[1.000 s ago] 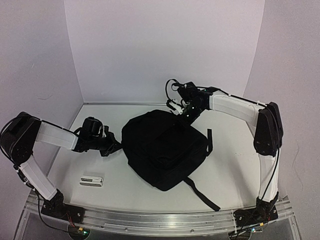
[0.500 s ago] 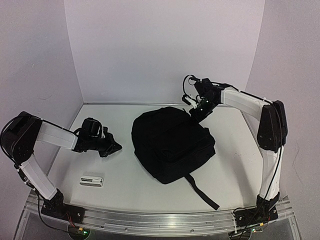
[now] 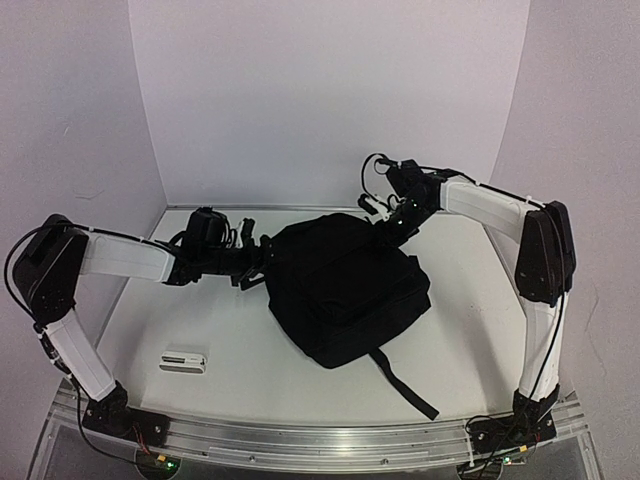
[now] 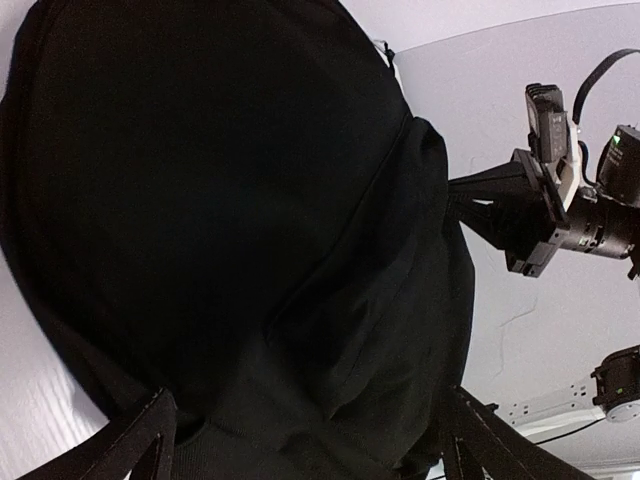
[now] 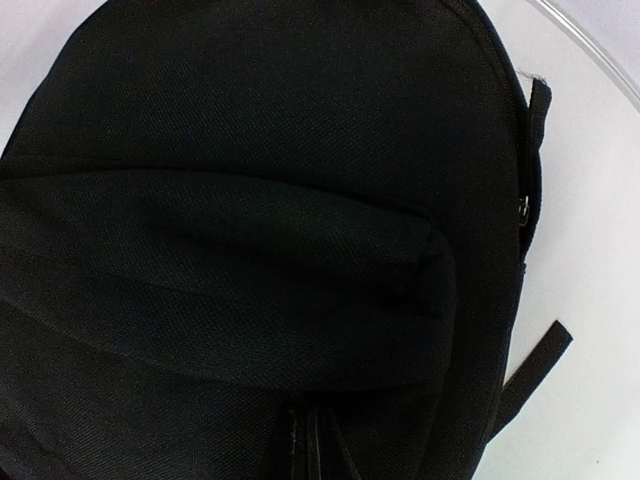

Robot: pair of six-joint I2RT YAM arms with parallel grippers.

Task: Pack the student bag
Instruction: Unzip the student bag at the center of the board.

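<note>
The student bag point(image 3: 345, 285), a large black backpack, lies flat in the middle of the table with a strap point(image 3: 405, 385) trailing toward the front. My left gripper point(image 3: 262, 258) is open at the bag's left edge. In the left wrist view its two fingers point(image 4: 140, 440) stand wide apart, with the bag's fabric point(image 4: 250, 200) bulging between them. My right gripper point(image 3: 393, 225) is shut on the bag's far top edge. In the right wrist view its shut fingertips point(image 5: 315, 445) press into the black fabric point(image 5: 250, 200).
A small flat white object point(image 3: 183, 358) lies near the front left of the table. White walls close in the back and both sides. The right arm's wrist point(image 4: 560, 210) shows beyond the bag in the left wrist view.
My right gripper pulled the bag right and toward the back. My left gripper then opened and moved right and back, up to the bag's left edge.
</note>
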